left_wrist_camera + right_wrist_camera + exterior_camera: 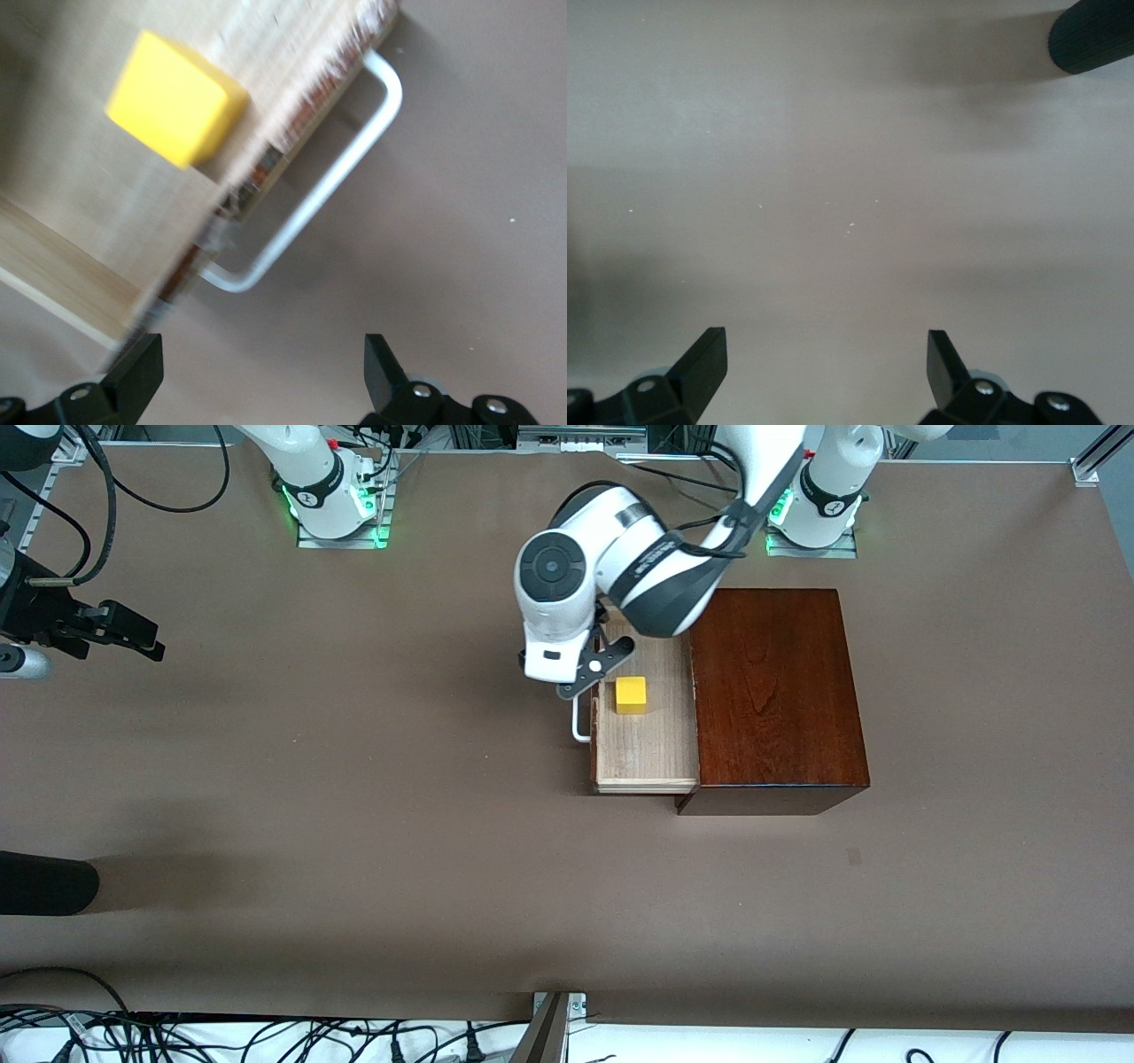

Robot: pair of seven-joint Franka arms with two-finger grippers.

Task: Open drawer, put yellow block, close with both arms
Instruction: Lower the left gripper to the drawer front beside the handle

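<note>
The dark mahogany box (pixel 780 691) stands toward the left arm's end of the table. Its drawer (pixel 647 748) is pulled out, with the pale wood tray showing. The yellow block (pixel 631 694) lies in the tray. It also shows in the left wrist view (pixel 173 97), inside the tray (pixel 53 177). My left gripper (pixel 595 671) is open and empty, above the drawer's front and its white loop handle (pixel 580 722). In the left wrist view the gripper (pixel 261 354) is just off the handle (pixel 328 186). My right gripper (pixel 133 636) is open and empty, over bare table at the right arm's end (pixel 827 350).
A black cylinder (pixel 44 881) lies at the table's edge at the right arm's end, nearer to the front camera. It also shows in the right wrist view (pixel 1094 35). Brown table (pixel 399 779) spreads between the drawer and the right gripper.
</note>
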